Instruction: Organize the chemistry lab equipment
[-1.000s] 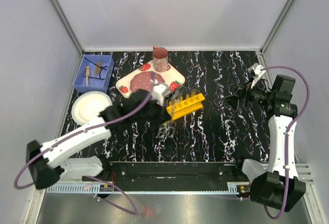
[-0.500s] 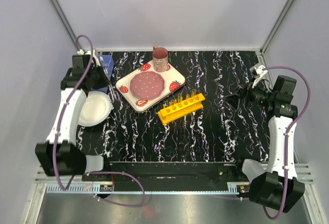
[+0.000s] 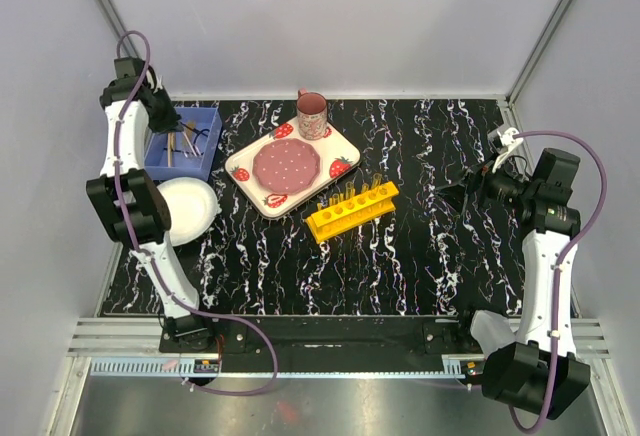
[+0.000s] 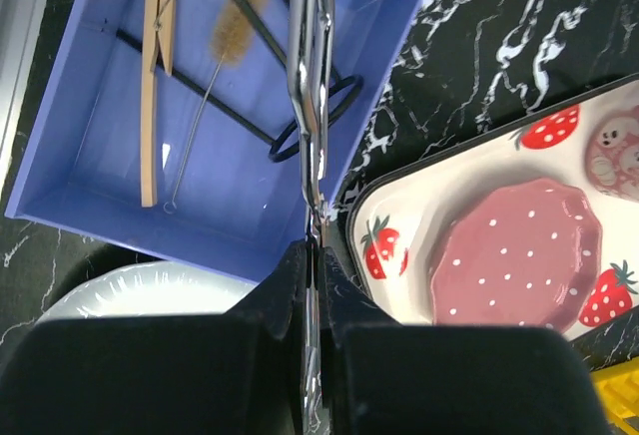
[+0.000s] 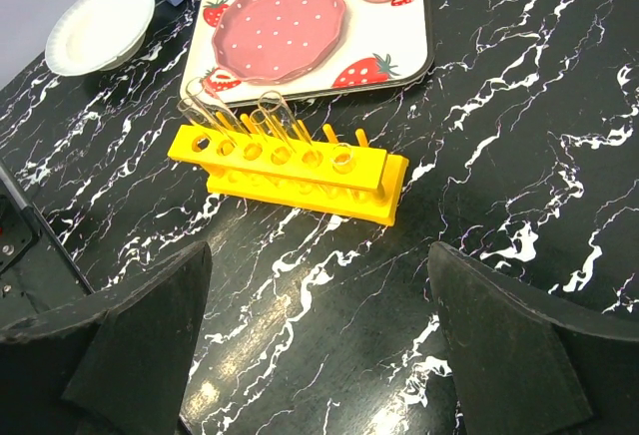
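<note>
My left gripper (image 4: 316, 250) is shut on slim silver metal tongs (image 4: 310, 76) and holds them over the blue bin (image 4: 90, 146); in the top view it (image 3: 170, 128) hangs over that bin (image 3: 205, 146) at the far left. The bin holds a wooden peg-like holder (image 4: 155, 86), a wire-handled bristle brush (image 4: 245, 6) and dark metal tools (image 4: 200, 91). The yellow test-tube rack (image 3: 352, 207) stands mid-table with thin clear tubes (image 5: 275, 111) in its holes (image 5: 290, 171). My right gripper (image 5: 318, 250) is open and empty, well to the right of the rack (image 3: 452, 194).
A strawberry-patterned tray (image 3: 340, 146) with a pink plate and a pink mug (image 3: 311, 114) lies behind the rack. A white paper plate (image 3: 190, 206) sits just in front of the blue bin. White walls close in the table on three sides.
My left arm has swung from beside the yellow rack to the far left, over the blue bin, with the silver tongs in its jaws. The right arm has barely moved.
</note>
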